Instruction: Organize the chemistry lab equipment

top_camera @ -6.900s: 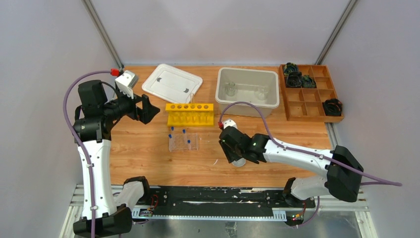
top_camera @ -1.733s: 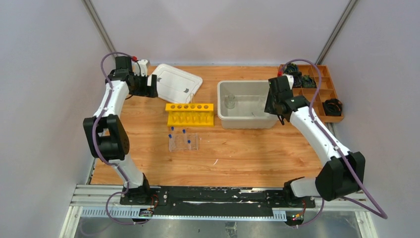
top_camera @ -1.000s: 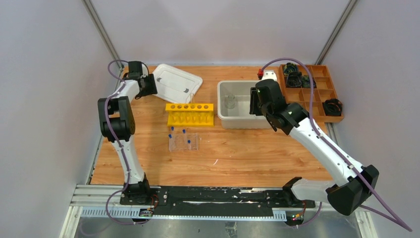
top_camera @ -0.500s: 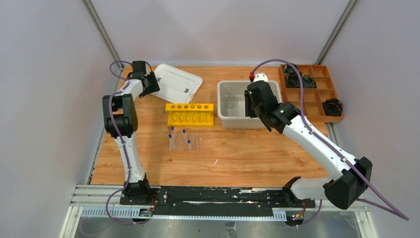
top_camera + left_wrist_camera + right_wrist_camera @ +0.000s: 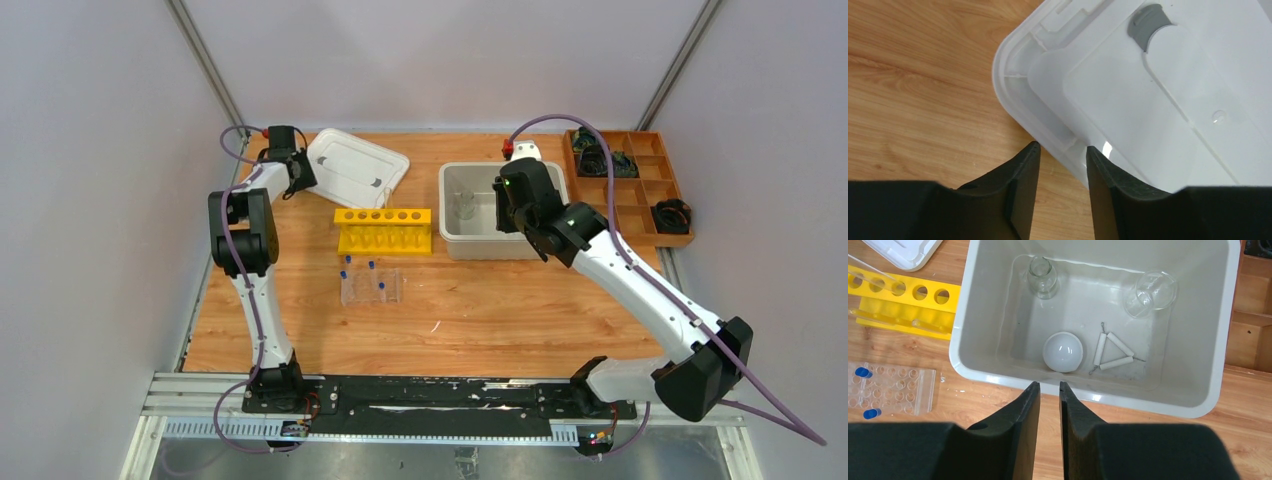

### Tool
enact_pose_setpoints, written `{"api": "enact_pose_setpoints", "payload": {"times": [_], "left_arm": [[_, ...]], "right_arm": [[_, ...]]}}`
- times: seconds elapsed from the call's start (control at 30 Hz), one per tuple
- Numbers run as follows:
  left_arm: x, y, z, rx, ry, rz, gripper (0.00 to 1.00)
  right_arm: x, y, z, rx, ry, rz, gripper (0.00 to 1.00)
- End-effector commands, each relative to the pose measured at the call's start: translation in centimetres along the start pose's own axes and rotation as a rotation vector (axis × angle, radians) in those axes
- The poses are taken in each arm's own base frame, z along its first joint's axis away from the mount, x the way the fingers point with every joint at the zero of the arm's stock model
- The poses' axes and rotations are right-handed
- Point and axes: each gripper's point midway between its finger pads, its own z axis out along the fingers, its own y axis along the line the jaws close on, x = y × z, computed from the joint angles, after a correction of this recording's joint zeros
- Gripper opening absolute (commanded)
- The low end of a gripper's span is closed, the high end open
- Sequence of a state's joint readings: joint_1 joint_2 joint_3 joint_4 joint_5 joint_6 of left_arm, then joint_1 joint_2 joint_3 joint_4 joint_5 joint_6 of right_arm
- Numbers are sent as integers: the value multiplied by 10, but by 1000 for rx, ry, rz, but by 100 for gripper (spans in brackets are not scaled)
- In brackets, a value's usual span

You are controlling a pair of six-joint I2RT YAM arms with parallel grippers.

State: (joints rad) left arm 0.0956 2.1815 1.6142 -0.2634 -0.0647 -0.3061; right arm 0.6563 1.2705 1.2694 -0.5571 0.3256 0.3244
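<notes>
While the lid (image 5: 348,168) lies apart, a wooden tray (image 5: 612,218) flanks the bin (image 5: 495,247).

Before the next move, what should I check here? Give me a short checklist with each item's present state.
1. Left claw lined up on lid: ok, the rim sits inside its open jaws, not clamped.
2. Right claw empty: ok, nearly closed above the near wall of the bin, holding nothing.
3. Flask, beaker, round dish and triangle inside bin: ok.
4. Yellow rack and clear rack put away: not ok, both on the table outside the bin.
5. Lid rim within grasping height: cannot tell.
</notes>
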Motion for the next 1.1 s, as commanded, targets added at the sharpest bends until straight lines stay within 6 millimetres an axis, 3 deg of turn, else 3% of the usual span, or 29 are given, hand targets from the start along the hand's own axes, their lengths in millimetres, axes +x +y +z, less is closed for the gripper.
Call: {"api": "enact_pose_setpoints", "payload": {"times": [0.0, 0.1, 0.2, 0.43, 0.57, 0.7, 0.77, 0.83, 0.9, 0.97, 1.07], "left_arm": [[-6, 9, 10, -50, -27, 16, 39], [-7, 16, 11, -65, -25, 23, 31], [-11, 24, 11, -88, -33, 29, 31], [-43, 54, 2, -161, -105, 27, 19], [-54, 58, -4, -161, -121, 35, 13], [-52, 57, -9, -154, -110, 49, 3], [-48, 54, -12, -133, -104, 49, 10], [-43, 51, -12, -113, -92, 49, 32], [-37, 48, -14, -96, -63, 51, 46], [-33, 46, -17, -84, -47, 53, 54], [-27, 48, -25, -80, -38, 65, 58]], "right_arm": [[-11, 3, -11, -17, -39, -2, 24], [-8, 2, -12, -16, -37, -3, 22], [-6, 1, -12, -14, -34, -2, 21], [-2, 2, -13, -24, -27, 2, 20], [0, 2, -14, -27, -27, 4, 20], [0, 0, -16, -27, -30, 8, 19], [2, 0, -16, -24, -29, 7, 20], [3, 0, -15, -25, -25, 5, 22], [4, 0, -15, -27, -22, 7, 22], [5, 0, -15, -29, -19, 6, 22], [8, -2, -16, -25, -19, 7, 22]]}}
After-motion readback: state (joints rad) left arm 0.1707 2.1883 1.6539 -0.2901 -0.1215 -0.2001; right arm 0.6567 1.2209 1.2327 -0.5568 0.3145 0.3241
